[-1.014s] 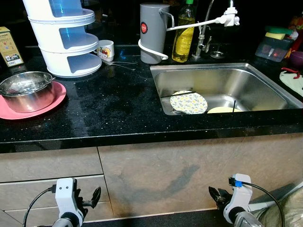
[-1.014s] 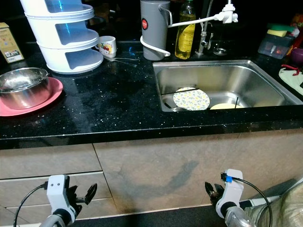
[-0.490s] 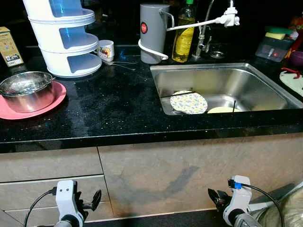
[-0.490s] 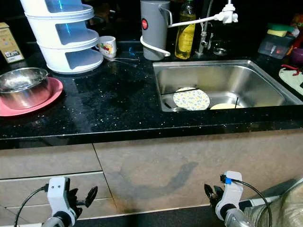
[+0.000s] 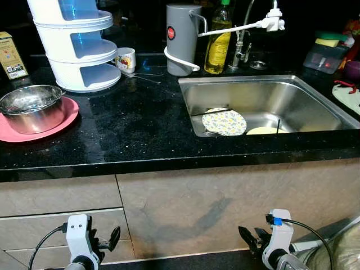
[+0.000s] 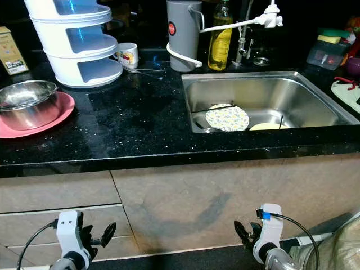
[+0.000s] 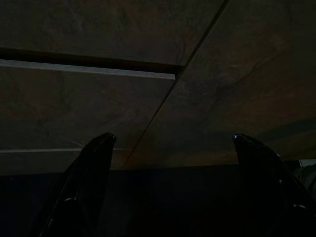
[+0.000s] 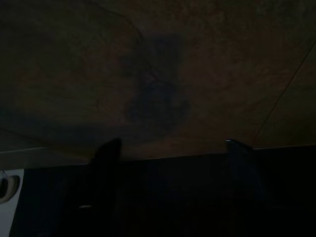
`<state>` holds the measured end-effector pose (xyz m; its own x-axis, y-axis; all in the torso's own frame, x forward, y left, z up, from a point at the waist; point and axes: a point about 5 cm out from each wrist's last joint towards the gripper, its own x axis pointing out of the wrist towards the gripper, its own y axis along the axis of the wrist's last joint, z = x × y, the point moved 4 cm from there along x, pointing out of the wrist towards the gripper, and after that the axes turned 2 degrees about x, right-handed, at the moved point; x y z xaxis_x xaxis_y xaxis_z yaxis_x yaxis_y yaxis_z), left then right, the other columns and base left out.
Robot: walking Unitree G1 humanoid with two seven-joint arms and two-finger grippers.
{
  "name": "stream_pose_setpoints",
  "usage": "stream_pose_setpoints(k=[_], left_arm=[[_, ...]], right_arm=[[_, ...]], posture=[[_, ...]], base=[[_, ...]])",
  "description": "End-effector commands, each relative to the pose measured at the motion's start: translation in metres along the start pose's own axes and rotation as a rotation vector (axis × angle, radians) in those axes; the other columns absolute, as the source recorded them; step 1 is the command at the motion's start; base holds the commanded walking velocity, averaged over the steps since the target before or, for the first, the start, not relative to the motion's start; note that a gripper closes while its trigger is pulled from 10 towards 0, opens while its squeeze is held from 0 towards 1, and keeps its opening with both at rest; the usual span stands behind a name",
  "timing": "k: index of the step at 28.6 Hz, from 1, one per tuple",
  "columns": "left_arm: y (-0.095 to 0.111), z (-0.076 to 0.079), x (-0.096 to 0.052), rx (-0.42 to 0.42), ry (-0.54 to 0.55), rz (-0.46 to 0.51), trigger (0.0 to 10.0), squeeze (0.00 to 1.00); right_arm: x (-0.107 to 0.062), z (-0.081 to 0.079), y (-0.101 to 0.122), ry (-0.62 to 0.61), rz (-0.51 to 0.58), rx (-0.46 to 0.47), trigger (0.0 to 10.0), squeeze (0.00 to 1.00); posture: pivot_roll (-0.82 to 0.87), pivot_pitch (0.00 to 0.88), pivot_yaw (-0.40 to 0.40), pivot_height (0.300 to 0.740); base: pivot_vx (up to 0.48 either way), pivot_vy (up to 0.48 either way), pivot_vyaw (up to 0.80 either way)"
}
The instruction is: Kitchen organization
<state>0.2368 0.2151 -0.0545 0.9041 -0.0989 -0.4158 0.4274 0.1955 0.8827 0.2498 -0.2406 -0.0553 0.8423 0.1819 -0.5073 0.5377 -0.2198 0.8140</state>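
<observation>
A patterned plate point(image 5: 224, 121) lies in the sink point(image 5: 304, 90) by its left wall, a yellow plate point(image 5: 264, 130) just beside it at the front wall. On the counter point(image 5: 140, 124), a steel bowl point(image 5: 29, 107) sits on a pink plate point(image 5: 66, 117) at the left edge. Down by the cabinet front, left gripper point(image 7: 170, 148) and right gripper point(image 8: 173, 148) hang low, both spread wide, holding nothing.

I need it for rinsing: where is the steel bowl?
The steel bowl sits on the pink plate at the counter's left, below the white tiered rack.
</observation>
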Motion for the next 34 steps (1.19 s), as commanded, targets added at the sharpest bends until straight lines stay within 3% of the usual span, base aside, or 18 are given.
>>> stream_pose_setpoints(k=[1, 20, 22, 23, 34], left_arm=[[0.002, -0.005, -0.001, -0.001, 0.011, -0.001, 10.0, 0.0], [0.006, -0.004, 0.003, -0.005, 0.004, -0.002, 10.0, 0.0], [0.006, -0.004, 0.003, -0.005, 0.004, -0.002, 10.0, 0.0], [0.006, -0.004, 0.003, -0.004, 0.003, -0.003, 10.0, 0.0], [0.004, -0.003, 0.001, -0.007, -0.001, -0.007, 10.0, 0.0]], right_arm=[[0.001, -0.004, -0.001, 0.017, -0.003, -0.001, 10.0, 1.0], [0.001, 0.0, 0.008, -0.002, 0.042, 0.017, 10.0, 1.0], [0.001, 0.0, 0.008, -0.002, 0.043, 0.02, 10.0, 0.59], [0.001, 0.0, 0.009, 0.002, 0.044, 0.019, 10.0, 0.0], [0.0, -0.001, 0.01, 0.008, 0.061, 0.023, 10.0, 0.0]], posture=[[0.03, 0.0, -0.038, 0.74], [0.03, 0.0, -0.03, 0.74], [0.03, 0.0, -0.029, 0.74], [0.03, 0.0, -0.029, 0.74], [0.03, 0.0, -0.027, 0.74]], base=[[0.0, 0.0, 0.0], [0.0, 0.0, 0.0], [0.0, 0.0, 0.0], [0.0, 0.0, 0.0], [0.0, 0.0, 0.0]])
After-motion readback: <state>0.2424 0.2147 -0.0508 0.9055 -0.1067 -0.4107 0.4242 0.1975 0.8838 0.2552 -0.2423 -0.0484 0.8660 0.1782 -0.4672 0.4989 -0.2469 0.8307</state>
